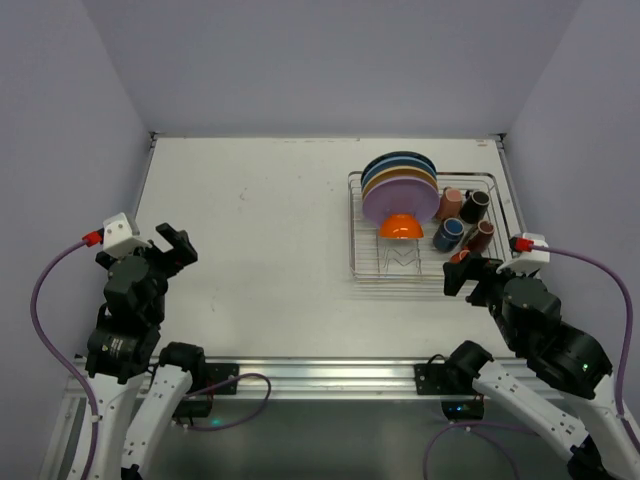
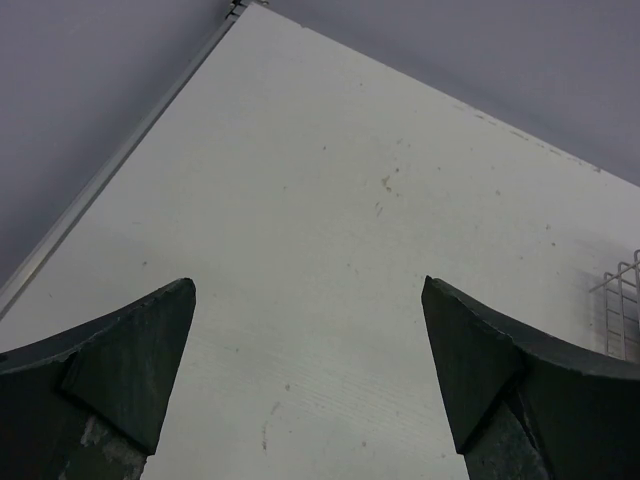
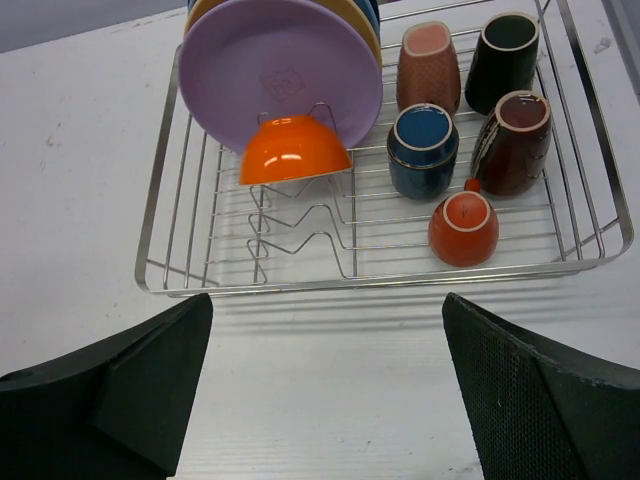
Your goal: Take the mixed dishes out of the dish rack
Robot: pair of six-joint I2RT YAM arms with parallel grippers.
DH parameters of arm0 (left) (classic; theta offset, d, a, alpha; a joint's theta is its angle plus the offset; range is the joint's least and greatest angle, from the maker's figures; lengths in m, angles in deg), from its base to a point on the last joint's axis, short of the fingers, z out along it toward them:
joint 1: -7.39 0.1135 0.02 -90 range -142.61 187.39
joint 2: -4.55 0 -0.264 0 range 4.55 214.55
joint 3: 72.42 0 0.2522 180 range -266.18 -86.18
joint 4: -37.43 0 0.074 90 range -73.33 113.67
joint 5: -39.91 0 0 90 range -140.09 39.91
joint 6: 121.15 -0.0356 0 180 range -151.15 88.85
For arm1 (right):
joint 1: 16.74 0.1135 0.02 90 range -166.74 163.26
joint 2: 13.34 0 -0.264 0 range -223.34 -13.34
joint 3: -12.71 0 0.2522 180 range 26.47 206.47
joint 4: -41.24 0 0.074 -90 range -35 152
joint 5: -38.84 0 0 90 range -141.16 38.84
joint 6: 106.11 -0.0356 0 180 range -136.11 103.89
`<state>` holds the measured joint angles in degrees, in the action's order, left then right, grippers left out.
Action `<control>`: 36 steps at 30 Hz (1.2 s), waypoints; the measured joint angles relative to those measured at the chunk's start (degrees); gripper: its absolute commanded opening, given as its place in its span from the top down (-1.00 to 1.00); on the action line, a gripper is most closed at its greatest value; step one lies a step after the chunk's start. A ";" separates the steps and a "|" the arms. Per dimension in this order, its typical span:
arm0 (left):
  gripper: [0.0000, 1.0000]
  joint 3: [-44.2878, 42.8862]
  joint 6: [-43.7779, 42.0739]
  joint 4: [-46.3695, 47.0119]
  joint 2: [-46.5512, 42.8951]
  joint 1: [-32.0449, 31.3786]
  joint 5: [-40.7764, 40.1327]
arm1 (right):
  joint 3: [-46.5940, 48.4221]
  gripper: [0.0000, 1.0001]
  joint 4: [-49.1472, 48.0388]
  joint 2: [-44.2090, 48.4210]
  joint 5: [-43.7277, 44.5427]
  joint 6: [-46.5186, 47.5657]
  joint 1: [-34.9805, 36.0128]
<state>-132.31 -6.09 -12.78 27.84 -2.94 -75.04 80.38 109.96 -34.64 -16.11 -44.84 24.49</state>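
Note:
The silver wire dish rack (image 1: pixel 372 262) (image 3: pixel 160 270) stands at the table's right. Plates stand upright in it: a lilac plate (image 1: pixel 400 200) (image 3: pixel 270 70) in front, yellow and blue ones behind. An orange bowl (image 1: pixel 401 227) (image 3: pixel 294 150) leans upside down against the lilac plate. Several mugs lie beside them: pink (image 3: pixel 428 62), black (image 3: pixel 505 58), blue (image 3: pixel 423 147), dark red (image 3: pixel 515 140) and orange (image 3: pixel 464 227). My right gripper (image 1: pixel 470 268) (image 3: pixel 325 385) is open and empty, just in front of the rack's near edge. My left gripper (image 1: pixel 175 245) (image 2: pixel 308 370) is open and empty over bare table at the far left.
The white table (image 1: pixel 260 220) is enclosed by lilac walls on three sides. A corner of the rack (image 2: pixel 622 310) shows at the right edge of the left wrist view.

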 measured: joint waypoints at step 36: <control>-1.00 0.02 0.46 -0.09 3.78 -0.39 0.68 | -16.57 -0.95 -31.34 -27.43 -6.84 -61.59 -9.53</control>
<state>-132.29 -5.63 -12.86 31.62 -3.33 -74.36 63.82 78.61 -62.07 -22.95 -106.43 14.96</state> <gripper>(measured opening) 0.997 0.984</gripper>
